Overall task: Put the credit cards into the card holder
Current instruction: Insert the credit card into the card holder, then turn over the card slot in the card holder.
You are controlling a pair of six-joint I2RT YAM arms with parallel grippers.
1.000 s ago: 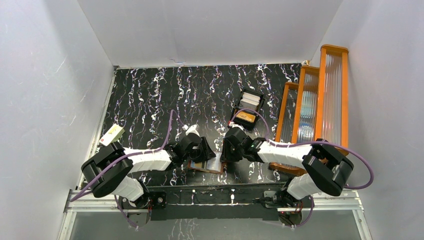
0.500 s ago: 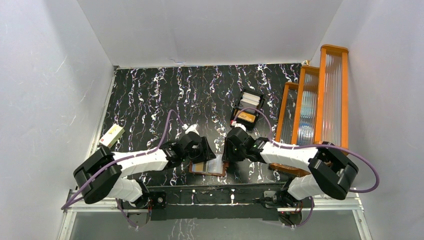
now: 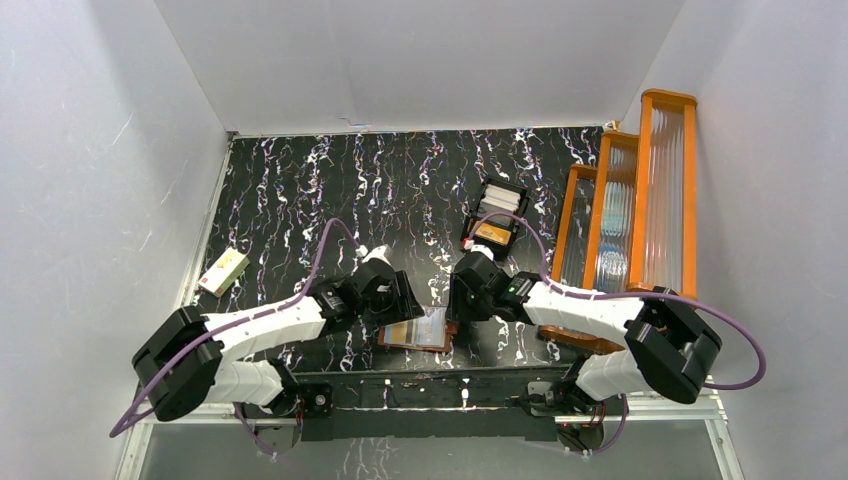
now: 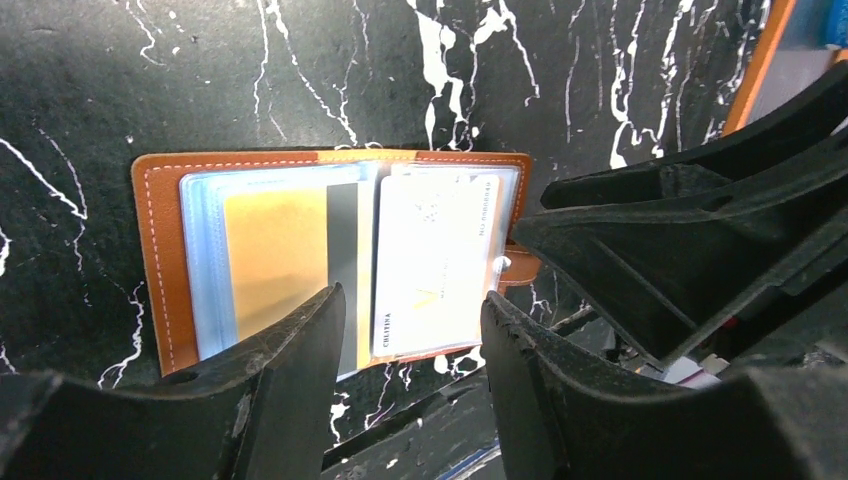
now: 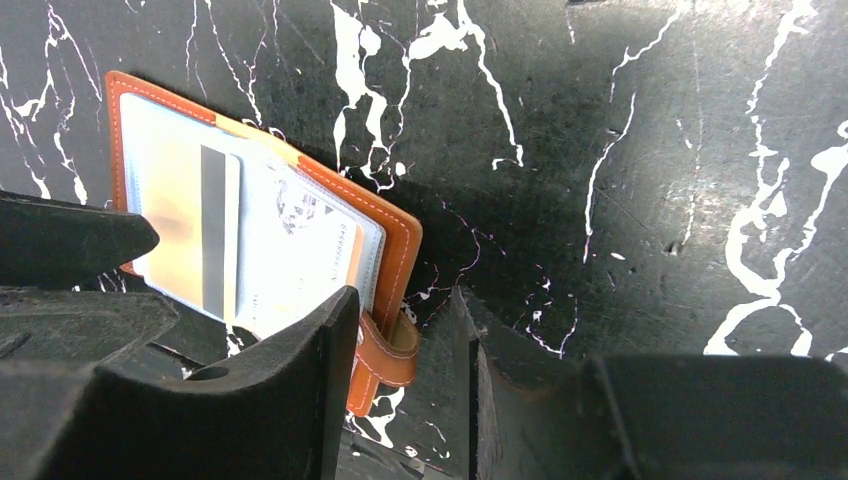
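The card holder [image 4: 160,250] lies open and flat on the black marbled table near its front edge, also in the top view as the card holder [image 3: 415,331]. A yellow-orange credit card [image 4: 275,250] sits in its left pocket and a white credit card [image 4: 435,260] in its right pocket. My left gripper [image 4: 412,310] hovers open just above the holder's near edge, holding nothing. My right gripper [image 5: 405,310] is open too, with the holder's strap [image 5: 385,350] lying loose between its fingers. More credit cards [image 3: 492,232] rest in the black tray [image 3: 470,228].
Orange-framed ribbed racks [image 3: 640,180] stand along the right side. A cream box [image 3: 223,270] lies by the left wall. The two grippers, left gripper [image 3: 406,304] and right gripper [image 3: 455,310], sit close together over the holder, right by the table's front rail.
Both grippers' jaws have widened. The left arm has drawn back a little to the left and up. The card holder now lies a bit more to the right and flatter.
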